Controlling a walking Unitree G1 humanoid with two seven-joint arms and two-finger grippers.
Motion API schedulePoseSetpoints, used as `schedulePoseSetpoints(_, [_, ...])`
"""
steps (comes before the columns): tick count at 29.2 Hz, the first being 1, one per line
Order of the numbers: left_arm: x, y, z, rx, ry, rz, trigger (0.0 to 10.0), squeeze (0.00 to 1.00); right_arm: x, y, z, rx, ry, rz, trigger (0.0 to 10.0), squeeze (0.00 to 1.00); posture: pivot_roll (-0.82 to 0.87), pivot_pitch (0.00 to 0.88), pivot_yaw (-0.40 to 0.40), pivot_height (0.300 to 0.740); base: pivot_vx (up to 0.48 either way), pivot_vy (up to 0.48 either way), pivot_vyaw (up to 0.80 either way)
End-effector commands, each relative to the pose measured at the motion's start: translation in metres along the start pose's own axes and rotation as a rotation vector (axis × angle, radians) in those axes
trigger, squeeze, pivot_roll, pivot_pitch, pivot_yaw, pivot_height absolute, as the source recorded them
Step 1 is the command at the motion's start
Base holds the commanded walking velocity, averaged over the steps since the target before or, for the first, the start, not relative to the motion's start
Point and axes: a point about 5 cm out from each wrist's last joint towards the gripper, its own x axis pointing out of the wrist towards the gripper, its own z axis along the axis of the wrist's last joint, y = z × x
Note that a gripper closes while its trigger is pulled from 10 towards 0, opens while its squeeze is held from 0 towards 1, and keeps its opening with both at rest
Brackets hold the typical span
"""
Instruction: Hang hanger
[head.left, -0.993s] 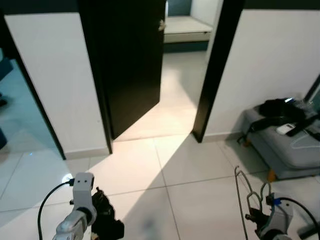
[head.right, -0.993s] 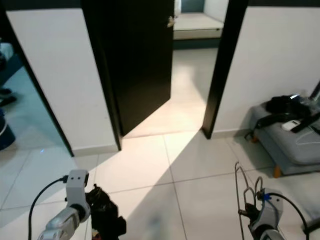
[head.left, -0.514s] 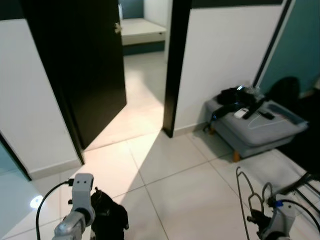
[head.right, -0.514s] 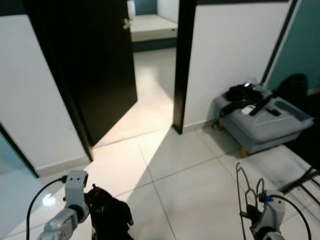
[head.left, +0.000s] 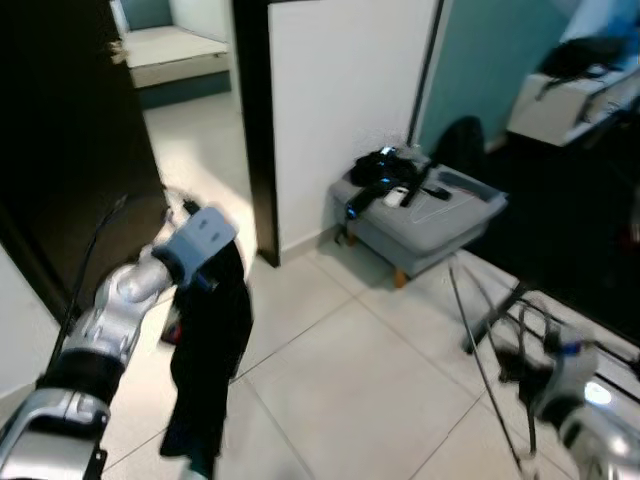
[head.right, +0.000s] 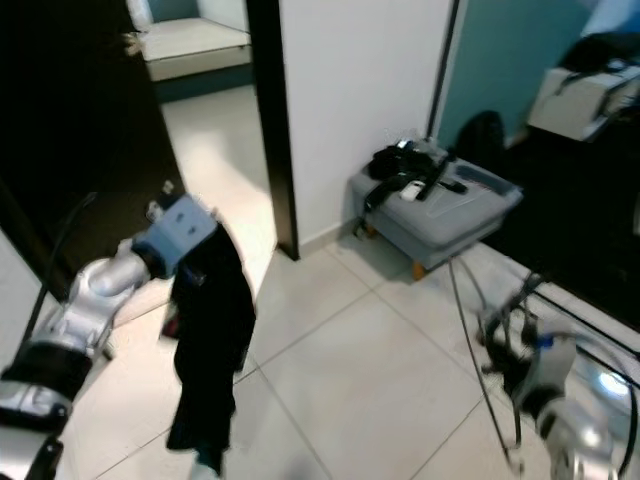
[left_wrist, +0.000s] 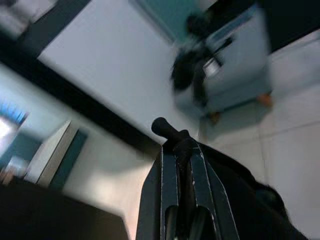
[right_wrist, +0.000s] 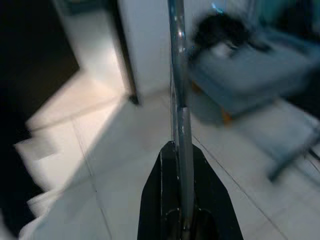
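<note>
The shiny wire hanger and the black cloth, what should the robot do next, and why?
Probably keep turning to look for a rail. The right gripper is shut on the wire hanger and the left gripper is shut on the black cloth, but no rail is in sight, just tiled floor and a grey ottoman.

Blurred heap (head.left: 388, 170) on the grey ottoman (head.left: 425, 225) — black garment's (head.left: 208, 370) lower end cut off.

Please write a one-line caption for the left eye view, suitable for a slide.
Left gripper holds up a black garment, right gripper carries a wire hanger, near a grey ottoman.
</note>
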Motion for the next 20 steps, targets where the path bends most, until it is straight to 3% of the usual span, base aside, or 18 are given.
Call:
schedulePoseSetpoints(1, [0.003, -0.004, 0.011, 0.024, -0.05, -0.059, 10.0, 0.0, 0.002, 0.015, 0.001, -0.004, 0.031, 0.131, 10.0, 0.0, -0.04, 0.046, 0.027, 0.74, 0.0, 0.0, -0.79])
schedulePoseSetpoints(4, [0.003, -0.005, 0.016, 0.056, -0.069, -0.089, 10.0, 0.0, 0.002, 0.022, 0.011, -0.036, 0.026, 0.207, 10.0, 0.0, -0.04, 0.045, 0.025, 0.74, 0.0, 0.0, -0.79])
schedulePoseSetpoints(6, [0.005, 0.002, 0.03, 0.136, -0.118, -0.145, 10.0, 0.0, -0.002, 0.036, 0.036, -0.124, 0.032, 0.396, 10.0, 0.0, -0.05, 0.043, 0.021, 0.74, 0.0, 0.0, -0.78])
schedulePoseSetpoints(8, [0.005, 0.002, 0.03, 0.136, -0.118, -0.145, 10.0, 0.0, -0.002, 0.036, 0.036, -0.124, 0.032, 0.396, 10.0, 0.0, -0.05, 0.043, 0.021, 0.74, 0.0, 0.0, -0.78])
schedulePoseSetpoints(9, [0.005, 0.01, 0.038, 0.189, -0.132, -0.168, 10.0, 0.0, -0.006, 0.04, 0.049, -0.152, 0.044, 0.475, 10.0, 0.0, -0.05, 0.044, 0.021, 0.74, 0.0, 0.0, -0.78])
schedulePoseSetpoints(10, [0.005, 0.01, 0.038, 0.189, -0.132, -0.168, 10.0, 0.0, -0.006, 0.04, 0.049, -0.152, 0.044, 0.475, 10.0, 0.0, -0.05, 0.044, 0.021, 0.74, 0.0, 0.0, -0.78])
schedulePoseSetpoints(11, [0.008, 0.039, 0.059, 0.238, -0.196, -0.078, 10.0, 0.0, -0.016, 0.042, 0.067, -0.226, 0.091, 0.574, 10.0, 0.0, -0.05, 0.045, 0.018, 0.74, 0.0, 0.0, 0.0])
schedulePoseSetpoints(12, [0.008, 0.039, 0.059, 0.238, -0.196, -0.078, 10.0, 0.0, -0.016, 0.042, 0.067, -0.226, 0.091, 0.574, 10.0, 0.0, -0.05, 0.045, 0.018, 0.74, 0.0, 0.0, 0.0])
schedulePoseSetpoints(13, [0.006, 0.045, 0.072, 0.262, -0.278, -0.059, 10.0, 0.0, -0.021, 0.042, 0.073, -0.256, 0.112, 0.606, 10.0, 0.0, -0.05, 0.044, 0.018, 0.74, 0.0, 0.0, 0.0])
schedulePoseSetpoints(15, [0.004, 0.049, 0.085, 0.367, -0.324, -0.083, 10.0, 0.0, -0.03, 0.042, 0.087, -0.254, 0.105, 0.661, 10.0, 0.0, -0.05, 0.042, 0.016, 0.74, 0.0, 0.0, 0.0])
schedulePoseSetpoints(19, [0.004, 0.048, 0.09, 0.433, -0.33, -0.12, 10.0, 0.0, -0.037, 0.042, 0.097, -0.238, 0.1, 0.69, 10.0, 0.0, -0.05, 0.041, 0.015, 0.74, 0.0, 0.0, 0.0])
schedulePoseSetpoints(20, [0.004, 0.047, 0.093, 0.482, -0.338, -0.143, 10.0, 0.0, -0.043, 0.037, 0.103, -0.246, 0.115, 0.7, 10.0, 0.0, -0.05, 0.041, 0.015, 0.74, 0.0, 0.0, 0.0])
